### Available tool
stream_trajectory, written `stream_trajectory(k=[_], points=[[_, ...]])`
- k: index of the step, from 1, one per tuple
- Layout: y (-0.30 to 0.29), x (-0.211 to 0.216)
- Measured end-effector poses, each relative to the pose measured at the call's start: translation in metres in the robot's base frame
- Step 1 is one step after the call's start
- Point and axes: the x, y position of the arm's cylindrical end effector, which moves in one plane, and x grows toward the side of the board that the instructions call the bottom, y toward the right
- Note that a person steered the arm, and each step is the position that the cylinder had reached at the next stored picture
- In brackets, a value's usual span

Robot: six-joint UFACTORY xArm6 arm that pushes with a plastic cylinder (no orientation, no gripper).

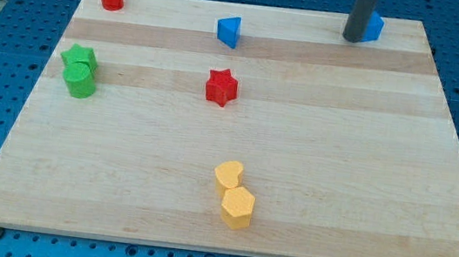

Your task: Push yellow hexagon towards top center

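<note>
My tip (355, 39) stood at the far right of the wooden board (340, 160), bare and holding nothing, touching a blue block (374, 26) partly hidden behind it. The yellow hexagon (237, 207) lay near the front edge, about centre, touching a yellow heart (229, 175) just beyond it, well apart from my tip.

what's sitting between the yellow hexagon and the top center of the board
The yellow heart touches the yellow hexagon on its upper side, right in the path. Farther up, the red star and the blue triangle stand near that line. My tip is at the view's top right, by the blue block.
</note>
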Motion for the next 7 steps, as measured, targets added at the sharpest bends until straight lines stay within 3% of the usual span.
stream_trajectory(k=[1,2,4,6,7], points=[[0.007,-0.005],[0.007,0.024],[-0.005,0.172],[-0.069,0.332],[-0.093,0.369]])
